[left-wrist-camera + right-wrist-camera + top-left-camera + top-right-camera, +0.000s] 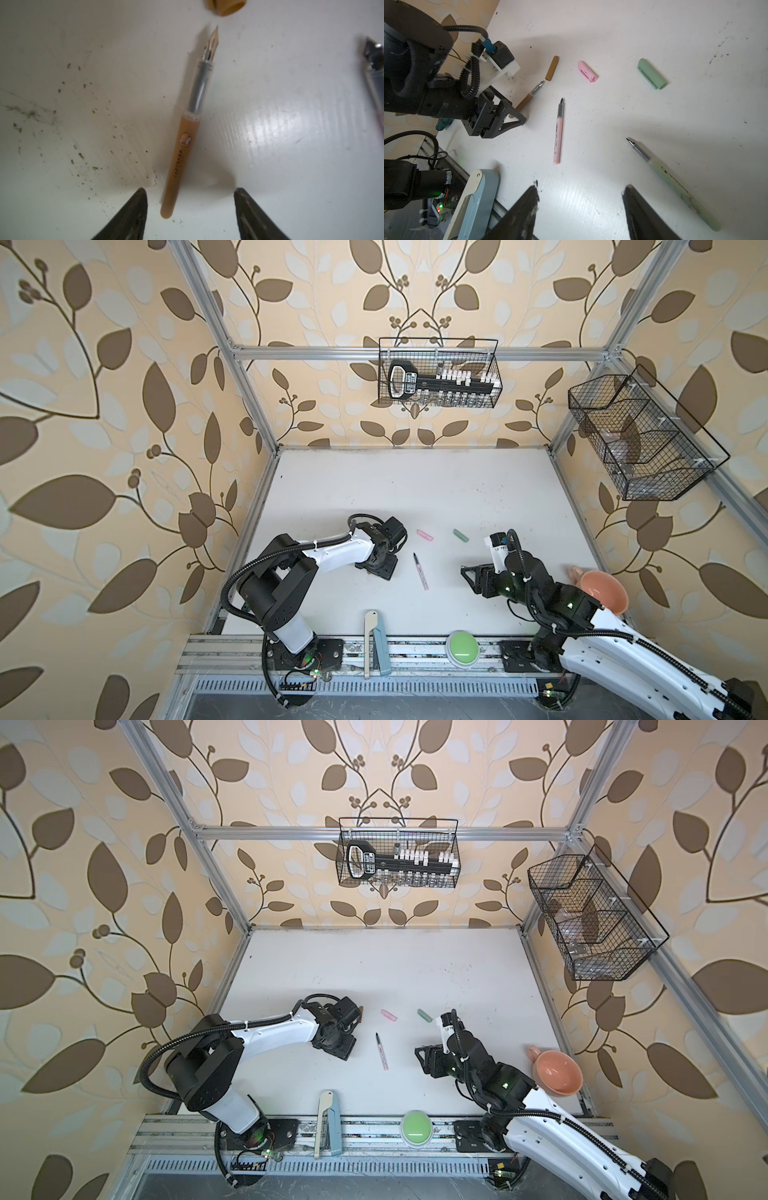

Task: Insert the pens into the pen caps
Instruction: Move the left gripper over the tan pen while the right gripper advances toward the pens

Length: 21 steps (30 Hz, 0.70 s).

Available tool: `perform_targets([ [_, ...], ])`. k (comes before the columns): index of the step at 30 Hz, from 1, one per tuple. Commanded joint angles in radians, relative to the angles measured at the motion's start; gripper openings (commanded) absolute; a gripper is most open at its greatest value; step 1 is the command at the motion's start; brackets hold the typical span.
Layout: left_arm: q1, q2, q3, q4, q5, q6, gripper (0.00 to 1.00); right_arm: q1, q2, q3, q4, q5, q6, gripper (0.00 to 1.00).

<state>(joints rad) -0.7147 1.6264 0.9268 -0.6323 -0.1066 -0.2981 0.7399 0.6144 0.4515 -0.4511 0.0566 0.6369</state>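
Note:
The brown-orange pen (182,145) lies flat on the white table, its rear end between the fingers of my left gripper (191,191). That gripper is open and does not touch the pen. The brown cap (552,68) lies just past the pen's nib. A pink pen (420,571) lies mid-table, with the pink cap (425,535) and green cap (461,535) beyond it. The pale green pen (675,182) lies beside my right gripper (580,191), which is open and empty above bare table. Both top views hide the brown pen and the green pen under the arms.
A beige and teal tool (374,643) and a green button (462,646) sit at the front rail. A pink mug (602,593) stands at the right edge behind the right arm. Wire baskets (440,373) hang on the frame.

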Motion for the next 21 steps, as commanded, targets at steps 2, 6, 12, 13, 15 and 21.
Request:
perform_targets([
  [2, -0.007, 0.016, 0.032, -0.040, -0.013, 0.001, 0.66, 0.006, -0.010, 0.001, -0.033, 0.037, 0.024, 0.67],
  [6, -0.007, 0.042, 0.052, -0.068, -0.040, -0.004, 0.63, 0.006, -0.008, 0.007, -0.040, 0.035, 0.027, 0.67],
  [12, -0.006, 0.077, 0.079, -0.066, -0.033, 0.014, 0.58, 0.019, -0.020, 0.016, -0.054, 0.045, 0.044, 0.66],
  [13, -0.006, 0.084, 0.083, -0.070, -0.030, 0.016, 0.57, 0.019, -0.022, 0.015, -0.052, 0.049, 0.045, 0.66],
  [15, -0.006, 0.100, 0.092, -0.073, -0.027, 0.016, 0.54, 0.019, -0.020, 0.014, -0.049, 0.052, 0.042, 0.67],
  [21, -0.005, 0.141, 0.106, -0.069, -0.011, 0.011, 0.46, 0.019, -0.016, 0.002, -0.029, 0.045, 0.045, 0.67],
])
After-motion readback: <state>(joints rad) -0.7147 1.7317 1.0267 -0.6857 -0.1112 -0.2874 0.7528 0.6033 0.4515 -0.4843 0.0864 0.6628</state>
